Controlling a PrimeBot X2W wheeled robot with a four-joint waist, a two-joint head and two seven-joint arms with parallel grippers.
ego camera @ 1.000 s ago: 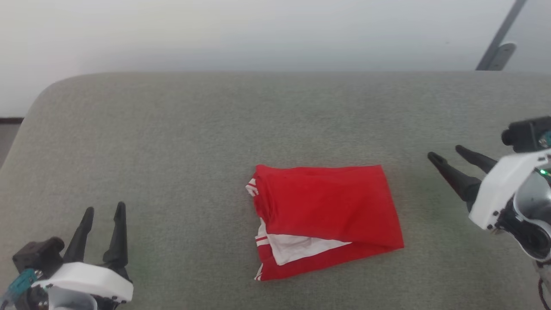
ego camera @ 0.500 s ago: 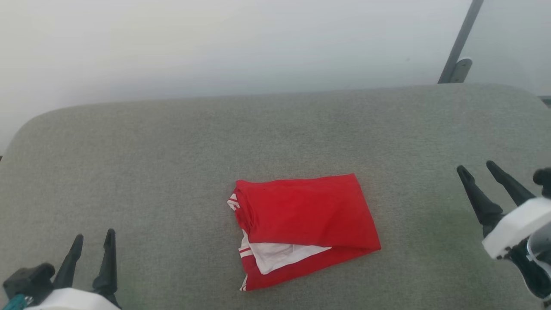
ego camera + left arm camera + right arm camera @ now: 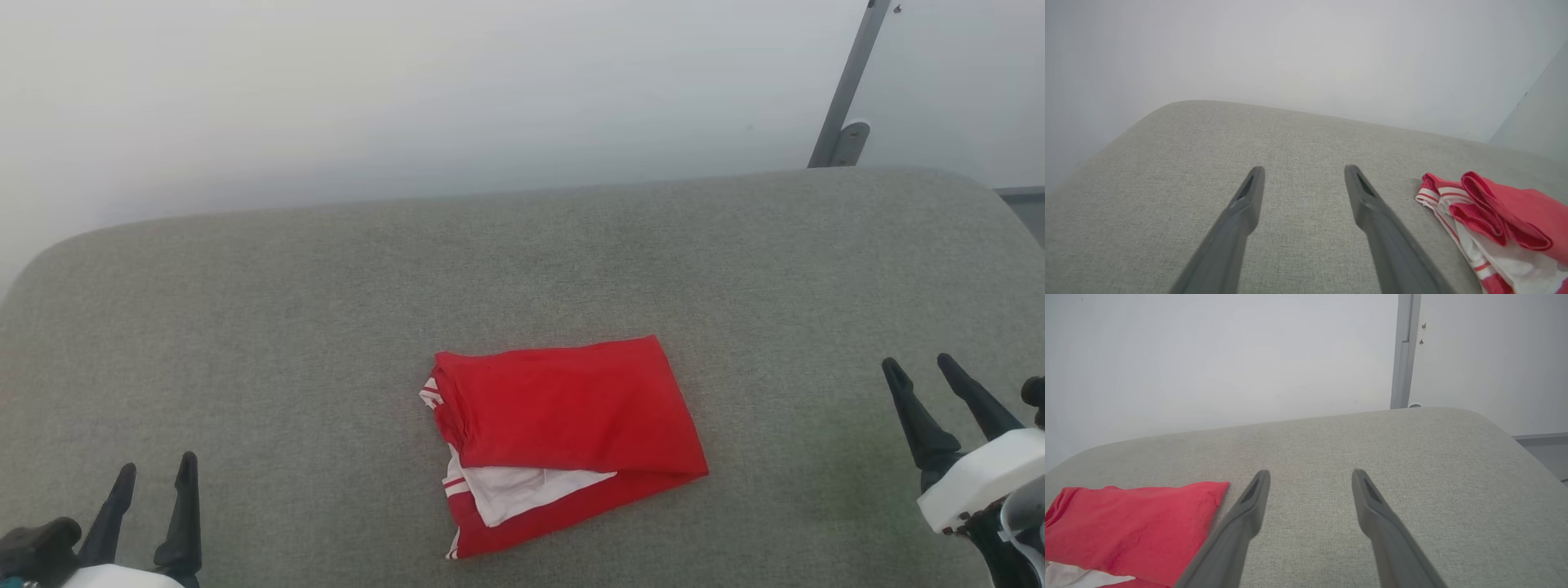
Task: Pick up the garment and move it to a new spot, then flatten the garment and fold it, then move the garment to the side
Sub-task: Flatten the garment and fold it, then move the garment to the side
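The garment (image 3: 563,437) lies folded into a red rectangle on the grey cushioned surface (image 3: 326,286), with a white sleeve and striped trim peeking out at its lower left. It shows at the right edge of the left wrist view (image 3: 1498,228) and at the lower left of the right wrist view (image 3: 1131,526). My left gripper (image 3: 157,469) stands open at the lower left, well apart from the garment. Far to the garment's right, my right gripper (image 3: 918,363) is open too, with nothing between its fingers. In each wrist view the two fingers (image 3: 1241,216) (image 3: 1249,506) spread over bare fabric.
The grey surface has rounded far corners and ends at a pale wall (image 3: 408,98). A grey metal post (image 3: 845,90) rises behind the far right corner. Bare fabric surrounds the garment on all sides.
The head camera has shifted, so the whole scene sits lower and further left. Both grippers have drawn back toward the near edge, away from the garment, still open. The garment lies as before.
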